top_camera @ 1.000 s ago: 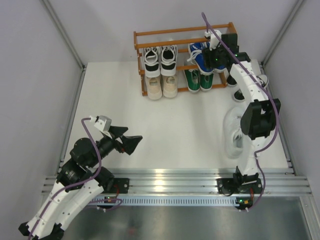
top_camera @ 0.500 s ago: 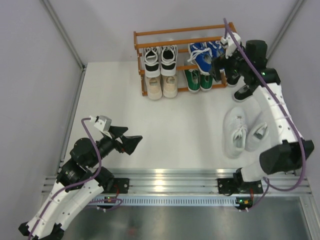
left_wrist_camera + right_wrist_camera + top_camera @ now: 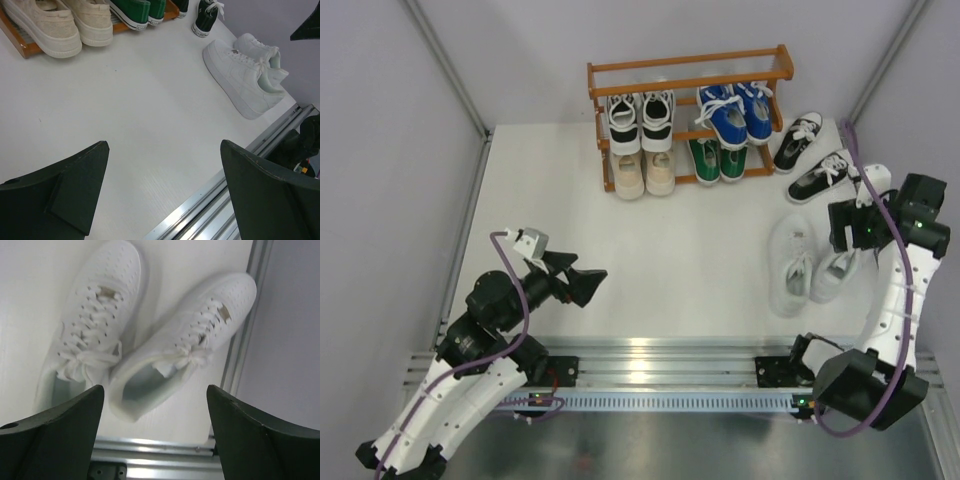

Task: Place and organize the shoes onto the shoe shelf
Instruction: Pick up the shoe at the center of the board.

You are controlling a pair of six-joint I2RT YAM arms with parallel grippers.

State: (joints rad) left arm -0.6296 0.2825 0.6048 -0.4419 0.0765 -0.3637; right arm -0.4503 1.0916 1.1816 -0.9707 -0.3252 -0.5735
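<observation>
At the lower left of the overhead view, my left end effector (image 3: 580, 276) hovers over bare desk (image 3: 650, 240). Its two fingers are spread wide and hold nothing. From its own wrist camera, the left end effector (image 3: 165, 200) looks across the white surface toward the shelf and the loose shoes.

In the upper centre stands the shoe shelf (image 3: 690, 70), its orange-brown bars running side to side. On its left half I see a black-and-white pair (image 3: 640, 112) on the middle tier, with a beige pair (image 3: 643, 172) on the tier below it. On the right half a blue pair (image 3: 735, 108) sits on the middle tier, above a green pair (image 3: 715, 158).

Just right of the shelf, a second black pair (image 3: 815, 160) with white laces lies on the desk, angled, the two shoes close together. Below them, toward the right middle of the frame, the white pair (image 3: 790, 265) also lies on the desk, heels near each other and toes splayed apart.

My right end effector (image 3: 847, 228) hangs over the right-hand white shoe. In the right wrist camera, the right end effector (image 3: 155, 390) has its fingers well apart and clamps nothing. Both white shoes (image 3: 150, 340) show in the gap beneath. The fingers do not touch them.
</observation>
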